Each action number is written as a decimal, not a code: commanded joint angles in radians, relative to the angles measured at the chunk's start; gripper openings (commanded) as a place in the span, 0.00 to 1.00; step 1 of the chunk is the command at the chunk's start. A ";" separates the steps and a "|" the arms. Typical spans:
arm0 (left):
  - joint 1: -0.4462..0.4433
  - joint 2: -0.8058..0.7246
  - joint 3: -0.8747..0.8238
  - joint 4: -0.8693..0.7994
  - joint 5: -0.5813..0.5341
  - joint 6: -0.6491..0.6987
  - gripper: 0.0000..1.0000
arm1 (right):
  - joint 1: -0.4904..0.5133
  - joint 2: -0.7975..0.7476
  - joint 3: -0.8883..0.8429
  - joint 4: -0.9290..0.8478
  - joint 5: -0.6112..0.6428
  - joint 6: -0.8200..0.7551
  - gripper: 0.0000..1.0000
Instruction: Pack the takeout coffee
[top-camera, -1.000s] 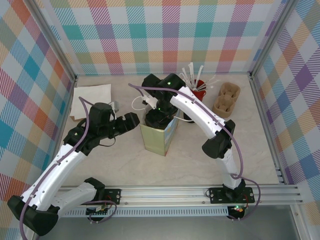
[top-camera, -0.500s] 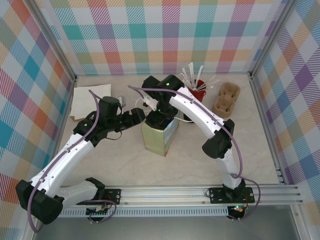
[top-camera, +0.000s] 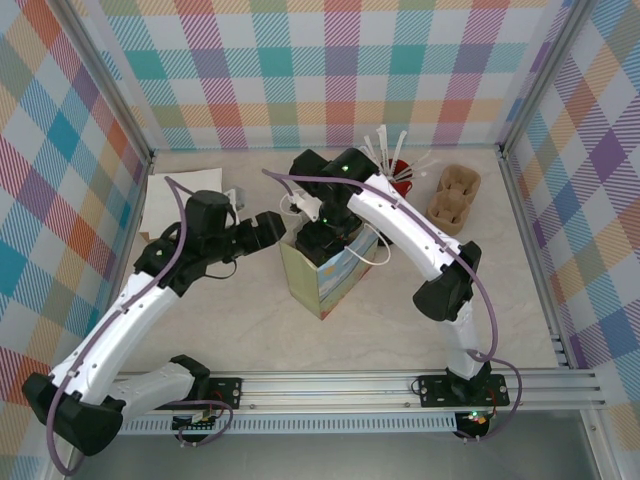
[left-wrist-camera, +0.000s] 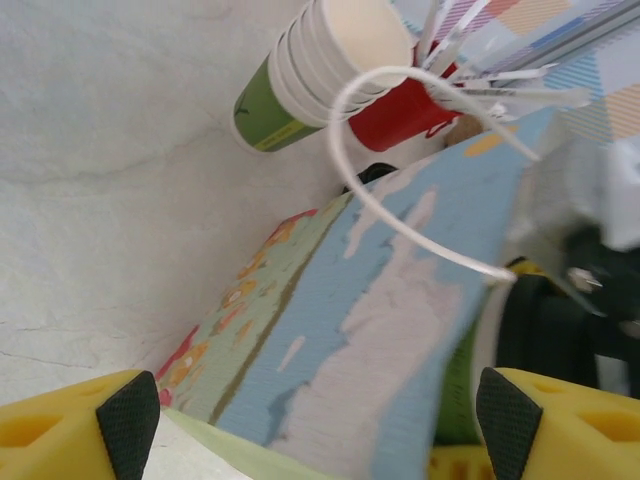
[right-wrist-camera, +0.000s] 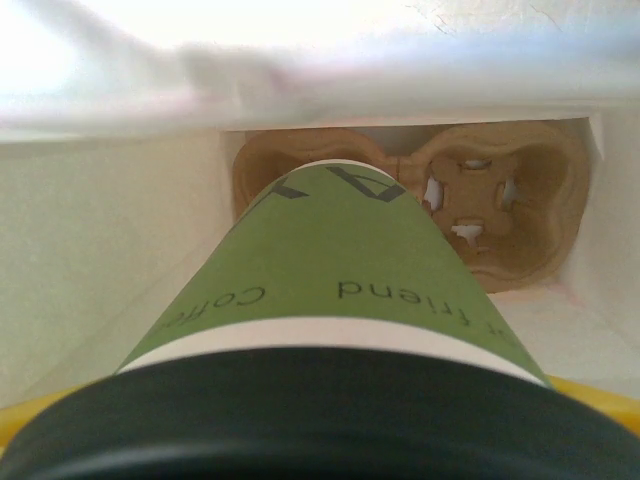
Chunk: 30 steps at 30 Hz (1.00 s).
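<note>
- The left gripper (top-camera: 278, 226) has stayed beside the paper bag's far-left top edge.
- The paper bag has turned and slid nearer; its blue side and white handle (top-camera: 374, 252) now show.
- The right gripper (right-wrist-camera: 318, 430), holding the takeout coffee (right-wrist-camera: 330, 290), has shifted slightly near and right.

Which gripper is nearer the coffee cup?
Right. The right gripper holds the cup inside the bag; the left gripper is outside, at the bag's left side, jaws open.
</note>
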<state>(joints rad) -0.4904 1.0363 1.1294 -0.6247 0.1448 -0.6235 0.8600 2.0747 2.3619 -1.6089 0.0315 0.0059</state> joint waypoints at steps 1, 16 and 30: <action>-0.007 -0.043 0.036 -0.017 0.022 0.039 0.85 | 0.005 -0.031 -0.001 -0.005 -0.016 -0.018 0.80; -0.006 0.150 0.087 -0.017 0.124 0.129 0.84 | 0.002 -0.033 -0.010 -0.007 -0.020 -0.014 0.80; 0.015 0.163 0.091 -0.047 -0.030 0.114 0.80 | 0.004 -0.089 -0.100 0.014 -0.026 -0.006 0.79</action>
<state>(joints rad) -0.4877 1.2060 1.1900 -0.6437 0.1692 -0.5217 0.8593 2.0396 2.2776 -1.5833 0.0238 -0.0006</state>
